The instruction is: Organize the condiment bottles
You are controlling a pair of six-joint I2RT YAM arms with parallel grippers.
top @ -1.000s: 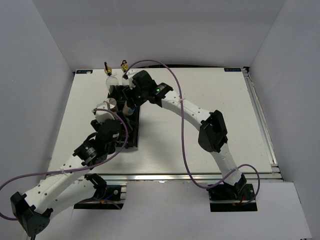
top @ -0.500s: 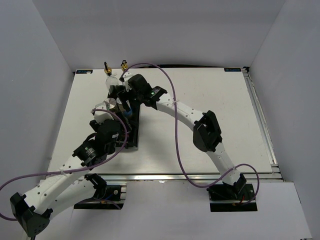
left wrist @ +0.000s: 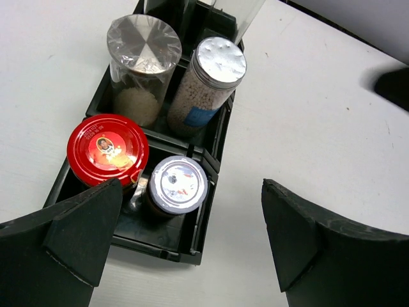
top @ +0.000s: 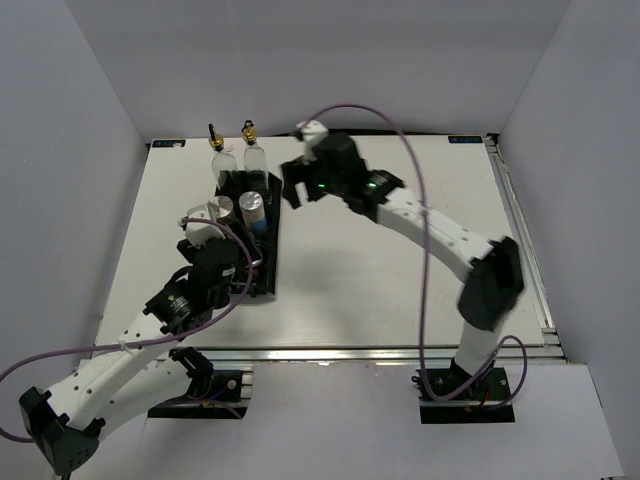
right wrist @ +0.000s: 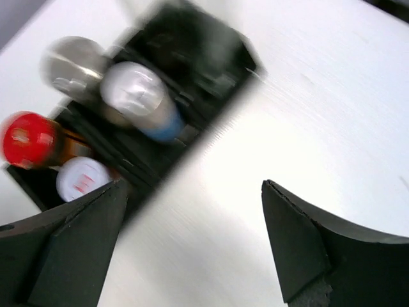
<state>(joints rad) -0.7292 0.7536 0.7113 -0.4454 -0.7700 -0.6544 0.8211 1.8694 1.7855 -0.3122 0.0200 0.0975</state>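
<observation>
The black tray (top: 273, 222) holds all the condiment bottles. In the left wrist view the beige shaker (left wrist: 142, 48) and blue-white shaker (left wrist: 217, 64) stand in the middle compartments. The red-capped jar (left wrist: 107, 148) and red-label shaker (left wrist: 178, 184) stand in the near ones. Two glass bottles with gold tops (top: 217, 152) (top: 251, 148) stand at the far end. My left gripper (left wrist: 188, 243) is open and empty above the tray's near compartments. My right gripper (top: 294, 190) is open and empty, right of the tray. Its blurred view shows the blue-white shaker (right wrist: 137, 89) and the tray (right wrist: 192, 51).
White table (top: 400, 260) enclosed by grey walls on three sides. A metal rail runs along the right edge (top: 525, 250) and the near edge. A purple cable (top: 400, 140) arcs above the right arm.
My right gripper has pulled away from the tray's middle to the right. The blue-white shaker it was over now stands free in its compartment. The left arm has barely moved.
</observation>
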